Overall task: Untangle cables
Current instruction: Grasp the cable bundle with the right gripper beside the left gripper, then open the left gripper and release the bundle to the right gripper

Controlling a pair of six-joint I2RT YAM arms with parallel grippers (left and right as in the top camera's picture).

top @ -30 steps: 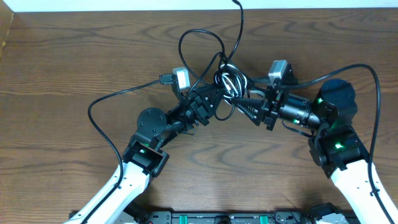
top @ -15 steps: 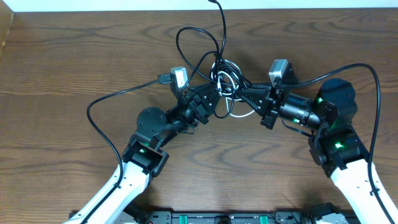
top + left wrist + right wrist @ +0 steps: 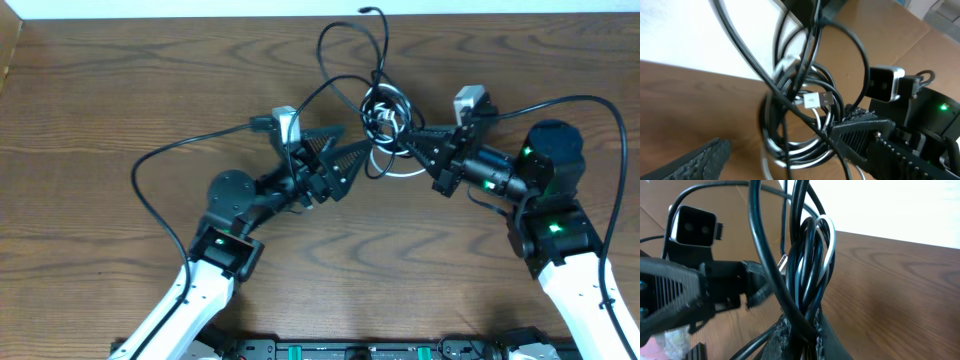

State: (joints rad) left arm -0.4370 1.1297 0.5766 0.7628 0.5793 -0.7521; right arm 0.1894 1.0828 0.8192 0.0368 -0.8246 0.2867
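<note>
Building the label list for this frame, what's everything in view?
black cables: several, exact count hidden, black, tangled at far table centre
white cable: one, white, in that tangle
USB plug: one, silver, inside the tangle
table: one, brown wood
arm wires: two, thick black, one per arm
left gripper: one, black, open beside the tangle
right gripper: one, black, shut on black cables

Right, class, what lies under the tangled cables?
Wooden table shows through loops of the cables; the right fingers grip the bundle from the side. Anything beneath the dense knot is covered.
</note>
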